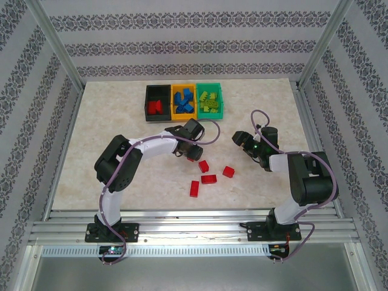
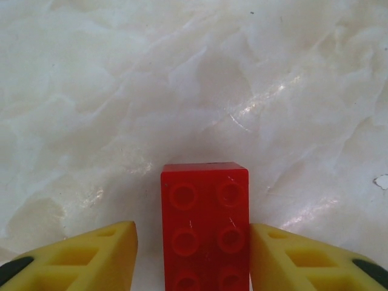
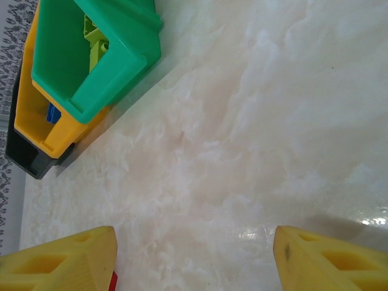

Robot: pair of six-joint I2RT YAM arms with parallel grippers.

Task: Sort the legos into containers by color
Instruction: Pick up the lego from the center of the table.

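Although the left pincer (image 2: 193, 239) has a red lego brick (image 2: 205, 206) between its yellow fingers (image 2: 91, 254), it is not clenched on it. In the left wrist view the finger at the right of the frame touches the brick's side. The finger at the left stands off, with a strip of bare surface between, so this pincer is released. The brick lies flat, studs up, on the pale marbled surface (image 1: 121, 115).

From the top camera that spot is near the middle of the surface, in front of the bins. Four loose red bricks lie a little nearer the arm bases: one (image 1: 204, 165) just beside the left pincer, one (image 1: 209, 179) next to it, one (image 1: 228, 171) off to the right, and one (image 1: 194, 188) closest to the bases.

Three bins stand side by side in a row at the far side. The black bin (image 1: 156, 116) on the left holds red bricks, the orange-yellow bin (image 1: 183, 116) in the middle holds blue ones, and the teal green bin (image 1: 210, 114) on the right holds lime green ones.

The right pincer (image 1: 242, 139) hangs over bare surface to the right of the loose bricks. Its fingers are wide apart with nothing between them, so it is released too.
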